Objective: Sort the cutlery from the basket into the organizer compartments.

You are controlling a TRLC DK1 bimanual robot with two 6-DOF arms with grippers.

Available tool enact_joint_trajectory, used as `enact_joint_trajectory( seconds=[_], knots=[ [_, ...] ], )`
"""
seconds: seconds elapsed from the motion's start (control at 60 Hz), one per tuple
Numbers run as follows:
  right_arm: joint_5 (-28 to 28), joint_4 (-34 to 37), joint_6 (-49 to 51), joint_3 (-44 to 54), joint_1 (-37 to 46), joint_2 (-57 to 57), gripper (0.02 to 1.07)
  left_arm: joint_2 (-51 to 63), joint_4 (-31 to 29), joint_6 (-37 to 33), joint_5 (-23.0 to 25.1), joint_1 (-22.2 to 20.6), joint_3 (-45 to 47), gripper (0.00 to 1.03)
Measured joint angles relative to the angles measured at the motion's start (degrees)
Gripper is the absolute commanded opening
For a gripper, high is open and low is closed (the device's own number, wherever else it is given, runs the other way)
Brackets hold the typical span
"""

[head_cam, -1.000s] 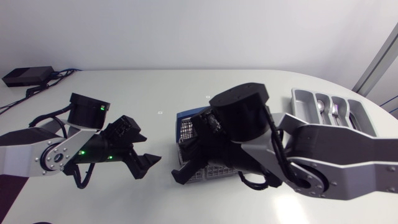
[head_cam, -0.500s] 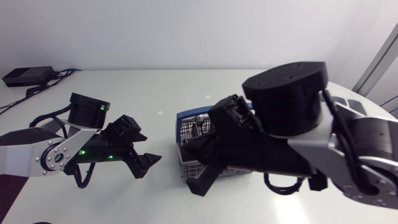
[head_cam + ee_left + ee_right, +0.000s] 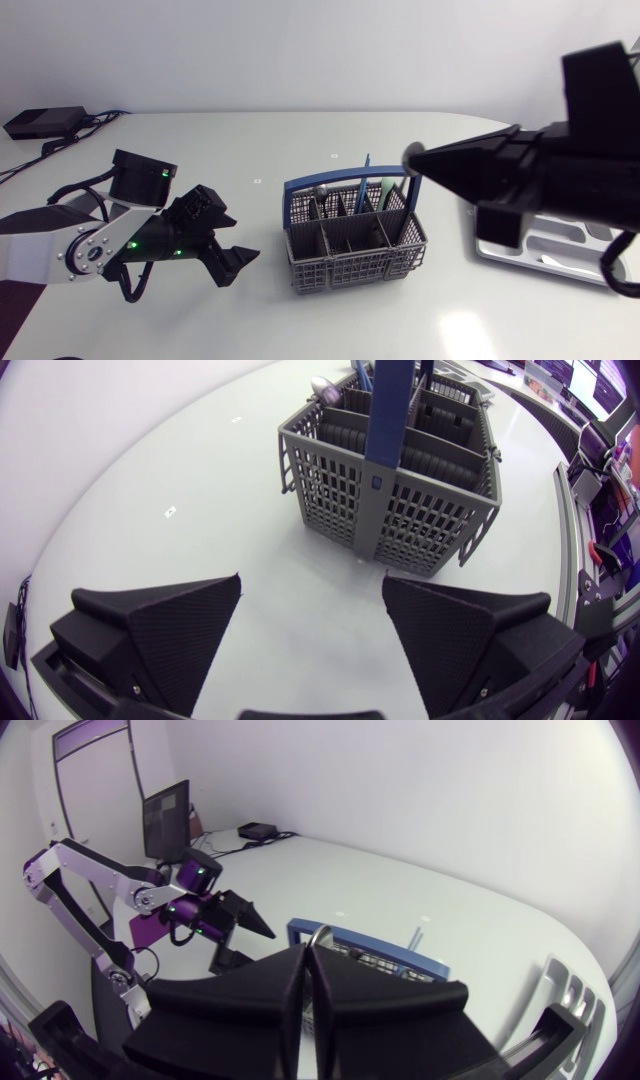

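The right jaws are pinched tight on a slim silver piece of cutlery (image 3: 412, 153). Its rounded end pokes out past the tips, and the right arm (image 3: 570, 170) holds it high above the white counter (image 3: 300, 140). We cannot tell from here whether it is a spoon or something else, so we should read its shape before we pick a slot.

The light grey organizer tray (image 3: 535, 262) lies by the counter's right edge, partly hidden beneath that arm. To do this well, we want to swing over the matching compartment and line the piece up lengthways with it. Then we come down low and only then part the jaws, so it lies flat rather than bouncing across a divider.

The grey mesh basket with the blue hoop handle (image 3: 350, 268) stands upright in the middle of the counter. Several more pieces poke up from its rear compartments, among them a pale green one (image 3: 383, 190). The left jaws gape wide and empty toward the counter's left side, pointing at the basket and well apart from it.
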State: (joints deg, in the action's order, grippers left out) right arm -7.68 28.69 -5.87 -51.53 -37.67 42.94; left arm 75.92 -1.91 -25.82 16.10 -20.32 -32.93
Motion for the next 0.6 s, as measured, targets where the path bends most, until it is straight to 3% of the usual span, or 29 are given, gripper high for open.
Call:
enact_joint_trajectory(
  seconds=[0.25, 0.483, 0.6],
  knots=[
    [0.2, 8.92, 3.8, 1.31, 14.03, -9.7, 0.08, 0.0, -0.39, 0.0, -0.02, 0.0, 0.0, 0.98],
    [-0.09, 10.54, 9.53, 3.91, 30.08, -10.38, 0.08, 0.0, -1.16, 0.0, -0.02, 0.0, 0.0, 0.98],
    [-5.33, 9.38, 12.63, 6.01, 41.03, -7.87, 0.08, 0.0, -1.36, 0.0, -0.02, 0.0, -0.02, 0.98]
  ],
)
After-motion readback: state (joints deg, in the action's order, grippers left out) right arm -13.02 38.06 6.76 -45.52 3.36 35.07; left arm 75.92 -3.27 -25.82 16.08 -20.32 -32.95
